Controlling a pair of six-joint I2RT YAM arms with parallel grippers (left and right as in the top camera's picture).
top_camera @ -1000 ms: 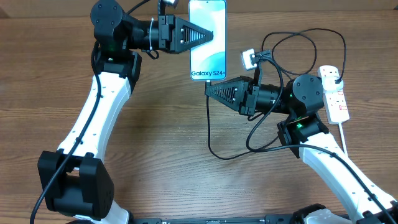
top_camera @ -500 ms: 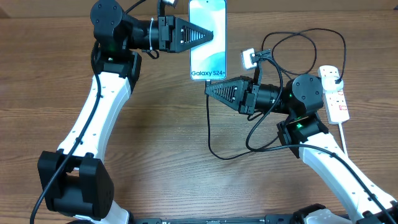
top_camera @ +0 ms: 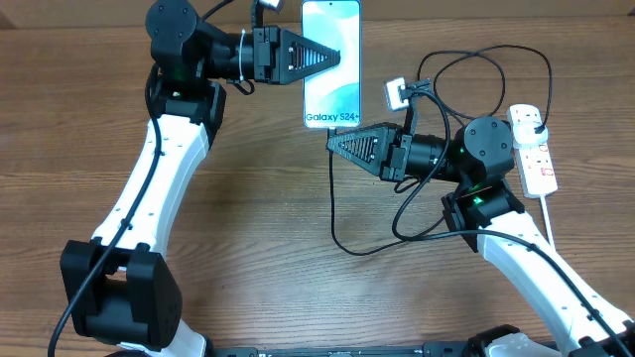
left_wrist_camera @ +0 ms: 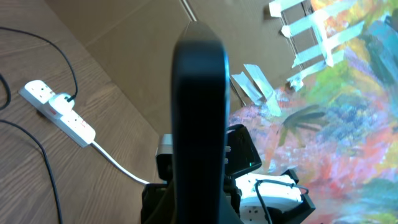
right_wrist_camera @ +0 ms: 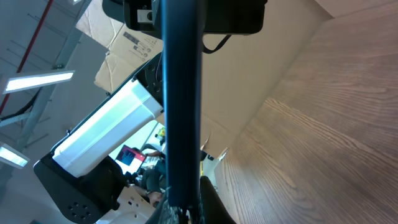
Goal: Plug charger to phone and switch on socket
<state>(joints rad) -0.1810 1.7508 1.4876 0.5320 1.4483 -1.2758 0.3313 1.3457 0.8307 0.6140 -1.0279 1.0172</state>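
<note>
The left gripper point(top_camera: 325, 55) reaches in from the left, its 2 fingers pinching the left edge of the Galaxy S24+ phone point(top_camera: 337, 40) – screen lit and facing up, at the top middle of the wooden table point(top_camera: 248, 198). Just below the phone's bottom edge, the right gripper point(top_camera: 334, 143) points left, fingers pressed together on the end of the charger cable point(top_camera: 333, 198). The cable drops toward the near side, loops right and runs on to the power strip point(top_camera: 537, 159) – lying at the far right, well apart from the phone.
</note>
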